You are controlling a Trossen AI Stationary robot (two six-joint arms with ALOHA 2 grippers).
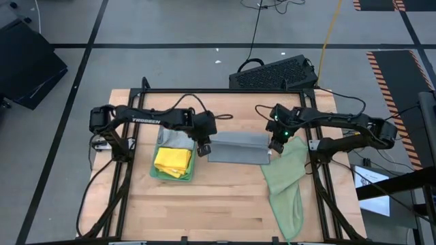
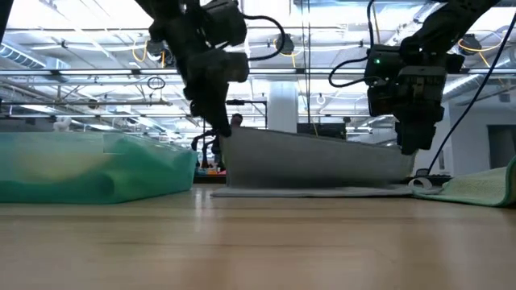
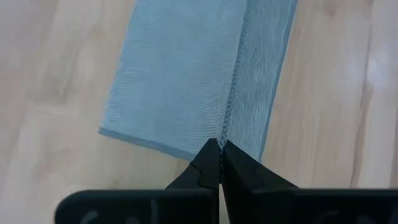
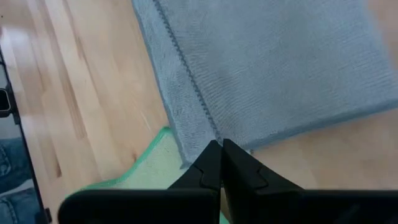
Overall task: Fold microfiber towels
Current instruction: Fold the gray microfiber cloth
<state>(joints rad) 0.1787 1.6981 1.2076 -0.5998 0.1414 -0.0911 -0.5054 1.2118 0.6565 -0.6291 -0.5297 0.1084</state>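
Clearly "TROSSEN" on left arm, grey towel pinched

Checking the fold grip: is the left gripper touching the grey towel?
Touching. In the left wrist view the left gripper is shut on the hem of the grey towel; the low view shows that edge lifted.

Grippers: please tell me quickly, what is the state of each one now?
Left gripper: closed, holding an edge of the grey towel.
Right gripper: closed, holding the opposite end of the same grey towel.
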